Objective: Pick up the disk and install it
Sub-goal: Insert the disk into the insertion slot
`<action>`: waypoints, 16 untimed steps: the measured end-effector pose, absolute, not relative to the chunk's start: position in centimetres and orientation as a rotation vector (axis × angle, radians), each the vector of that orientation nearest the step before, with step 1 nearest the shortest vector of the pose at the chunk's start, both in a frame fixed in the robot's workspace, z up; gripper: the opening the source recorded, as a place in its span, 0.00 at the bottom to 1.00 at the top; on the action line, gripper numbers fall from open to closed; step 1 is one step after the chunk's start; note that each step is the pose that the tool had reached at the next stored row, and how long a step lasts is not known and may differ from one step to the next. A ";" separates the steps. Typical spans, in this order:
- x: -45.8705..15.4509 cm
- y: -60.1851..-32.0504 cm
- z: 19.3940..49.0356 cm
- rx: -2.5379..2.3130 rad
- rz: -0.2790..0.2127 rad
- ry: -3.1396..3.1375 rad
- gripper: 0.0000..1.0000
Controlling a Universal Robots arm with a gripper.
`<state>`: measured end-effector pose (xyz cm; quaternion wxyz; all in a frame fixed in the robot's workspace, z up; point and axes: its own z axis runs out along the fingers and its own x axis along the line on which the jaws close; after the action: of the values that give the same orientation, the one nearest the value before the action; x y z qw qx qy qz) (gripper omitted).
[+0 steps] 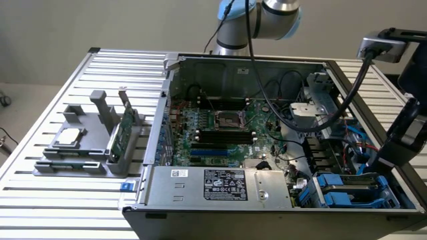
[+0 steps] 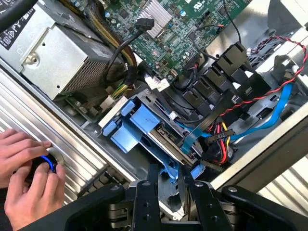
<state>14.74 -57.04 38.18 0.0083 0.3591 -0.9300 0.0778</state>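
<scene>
Pincer (image 2: 169, 177) seems clenched on the disk (image 2: 153, 131) by its blue carrier, inside the case (image 1: 267, 222). Best to keep it square, push evenly and steer clear of the cables (image 2: 219, 138).

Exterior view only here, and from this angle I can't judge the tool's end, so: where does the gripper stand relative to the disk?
Observer: On the wrist view the gripper hangs right at the near end of the disk, whose blue carrier lies in the case's drive bay.
Operator: Anything close beside it?
Observer: A bundle of yellow, red and black wires sits close by the carrier's end.
Operator: Anyone near the case?
Observer: Yes, a person's hands are on a blue ring at the silvery edge.
</scene>
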 end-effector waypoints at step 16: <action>14.7 -57.0 38.2 0.886 0.235 -3.012 0.31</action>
<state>14.73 -57.05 38.19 -0.0036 0.2815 -0.9566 0.0747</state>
